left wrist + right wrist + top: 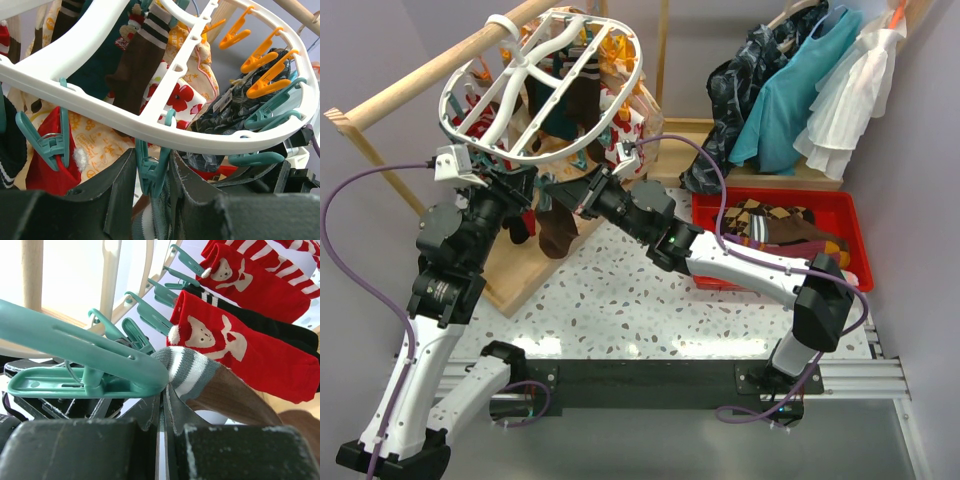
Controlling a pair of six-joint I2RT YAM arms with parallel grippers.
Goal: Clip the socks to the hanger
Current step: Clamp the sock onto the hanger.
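- The hanger (90, 102) hangs from the wooden rail (420, 72) at the far left of the table (620, 300), tilted, with its oval frame above both grippers.
- Several socks already hang from its clips. Among them are red socks (240, 355) with a bear pattern and a dark brown sock (137, 65) with a striped cuff.
- The left gripper (150, 175) sits just under the near rim of the frame. Its fingers (117, 192) press on either side of a teal clip (150, 165) that hangs from the rim.
- The right gripper (162, 407) is clenched on a striped sock (200, 377), pinching it at the grey-and-white cuff. The brown body of this sock hangs down below the grippers.
- The cuff lies against the tip of a teal clip, directly beside the red socks.
- More socks (780, 225) lie in a red bin (770, 198) on the right side of the table, well apart from the hanger.
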